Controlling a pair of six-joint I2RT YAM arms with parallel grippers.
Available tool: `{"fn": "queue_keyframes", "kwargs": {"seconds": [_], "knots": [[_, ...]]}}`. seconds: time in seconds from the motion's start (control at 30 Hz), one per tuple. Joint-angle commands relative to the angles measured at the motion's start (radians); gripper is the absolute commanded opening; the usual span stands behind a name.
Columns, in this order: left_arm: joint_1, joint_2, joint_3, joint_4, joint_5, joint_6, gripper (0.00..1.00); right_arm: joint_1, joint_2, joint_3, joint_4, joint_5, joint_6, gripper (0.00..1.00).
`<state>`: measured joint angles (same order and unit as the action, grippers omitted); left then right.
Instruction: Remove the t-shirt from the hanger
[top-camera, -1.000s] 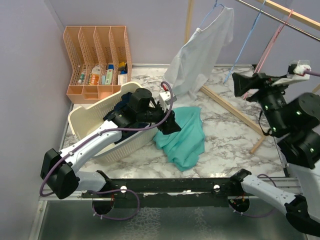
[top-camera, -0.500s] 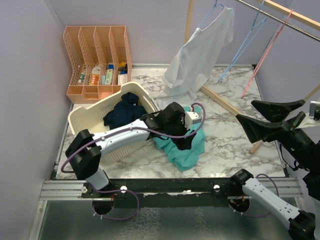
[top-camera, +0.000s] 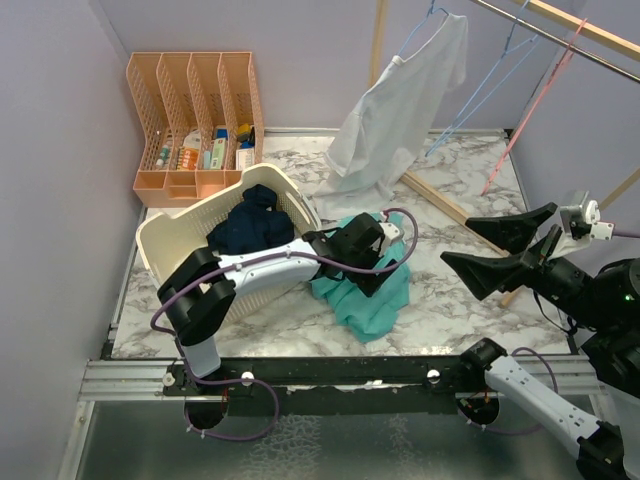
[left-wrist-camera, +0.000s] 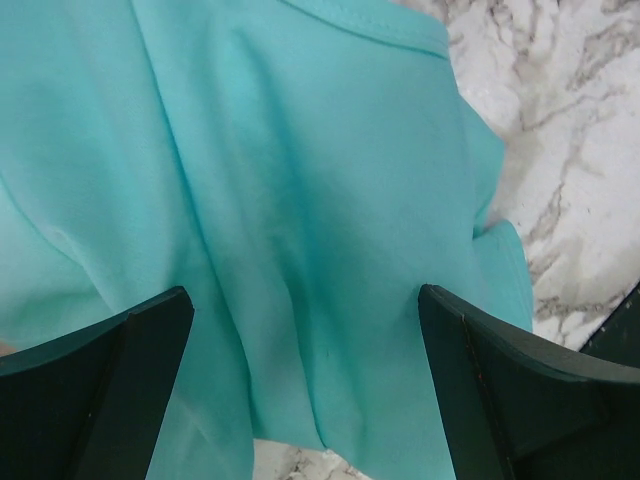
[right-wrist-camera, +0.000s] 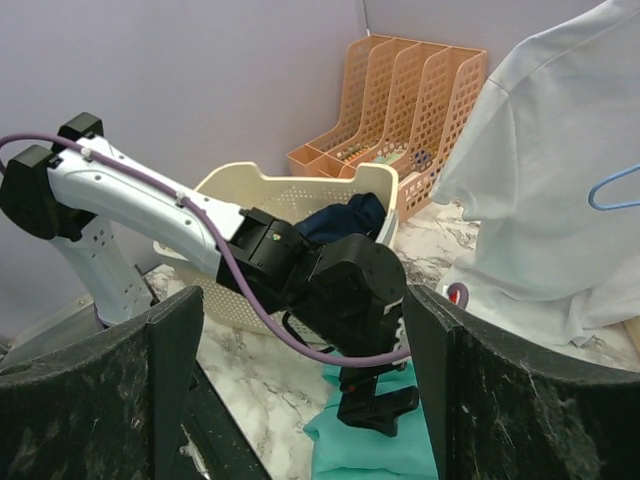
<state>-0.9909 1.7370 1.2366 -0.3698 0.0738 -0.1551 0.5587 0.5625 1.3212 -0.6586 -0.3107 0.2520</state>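
White tee (top-camera: 400, 110) hangs on hanger (top-camera: 418, 32) at the back, well apart from both grippers: left gripper (left-wrist-camera: 305, 300) agape over teal shirt (top-camera: 388, 305), right gripper (top-camera: 458, 245) agape in mid-air, so I'd pinch its hem and draw down slowly.

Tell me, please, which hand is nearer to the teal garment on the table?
Left. The left hand is open directly over the teal garment; the right hand is open too, raised well off to its right.
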Motion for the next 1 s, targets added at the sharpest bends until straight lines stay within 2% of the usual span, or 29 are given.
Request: {"fn": "queue_keyframes", "kwargs": {"seconds": [0.0, 0.17, 0.43, 0.5, 0.63, 0.8, 0.97], "knots": [[-0.020, 0.007, -0.011, 0.103, -0.172, -0.012, 0.99, -0.002, -0.020, -0.014, 0.003, -0.038, -0.020, 0.80], [-0.020, 0.078, 0.000, 0.097, -0.164, 0.005, 0.99, -0.002, -0.032, -0.022, 0.004, -0.005, -0.022, 0.81], [-0.020, 0.121, -0.038, 0.112, -0.162, -0.026, 0.92, -0.002, -0.035, -0.028, -0.007, 0.023, -0.015, 0.81], [-0.020, 0.133, -0.038, 0.109, -0.137, -0.025, 0.76, -0.002, -0.034, -0.033, -0.005, 0.021, -0.013, 0.81], [-0.019, 0.171, -0.016, 0.076, -0.083, -0.021, 0.34, -0.002, -0.033, -0.036, -0.001, 0.022, -0.009, 0.81], [-0.018, 0.139, -0.001, 0.028, -0.098, -0.013, 0.02, -0.002, -0.033, -0.036, -0.006, 0.027, -0.008, 0.81], [-0.018, -0.006, 0.082, -0.065, -0.158, 0.017, 0.00, -0.002, -0.026, -0.051, 0.001, 0.011, -0.005, 0.81]]}}
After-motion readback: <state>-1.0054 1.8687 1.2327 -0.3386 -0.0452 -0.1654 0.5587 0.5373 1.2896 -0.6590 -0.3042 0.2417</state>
